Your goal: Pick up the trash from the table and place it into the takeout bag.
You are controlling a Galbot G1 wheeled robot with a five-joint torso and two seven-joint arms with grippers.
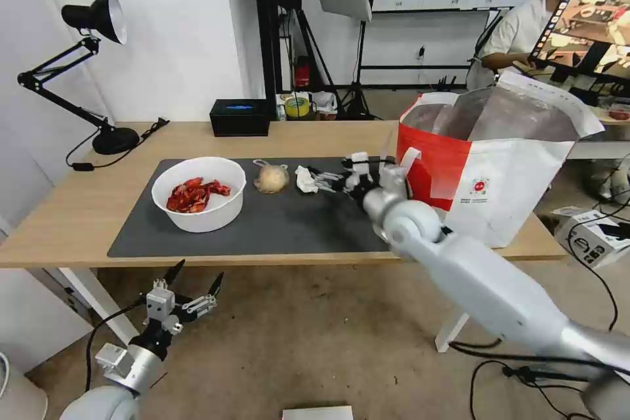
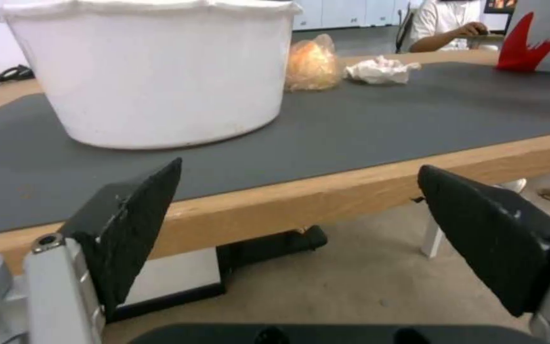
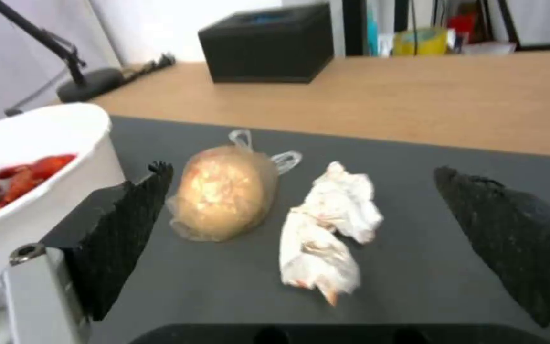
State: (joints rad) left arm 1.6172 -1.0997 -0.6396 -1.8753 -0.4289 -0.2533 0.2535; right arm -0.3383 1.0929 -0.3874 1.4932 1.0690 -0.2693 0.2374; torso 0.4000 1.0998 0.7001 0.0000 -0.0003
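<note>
The crumpled white tissue (image 3: pixel 329 229) lies on the table's (image 1: pixel 79 210) dark mat (image 1: pixel 289 226), beside the knotted bag (image 3: pixel 224 191). The right gripper (image 1: pixel 328 180), fingers spread wide, faces it, probably lined up for a grasp. The takeout bag (image 1: pixel 505 170) stands open nearby; the left gripper (image 1: pixel 193 282) waits wide in front of the table edge

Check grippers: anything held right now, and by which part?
Nothing held. Right gripper is open, fingers either side of the crumpled tissue without touching it. Left gripper is open in front of the table.
</note>
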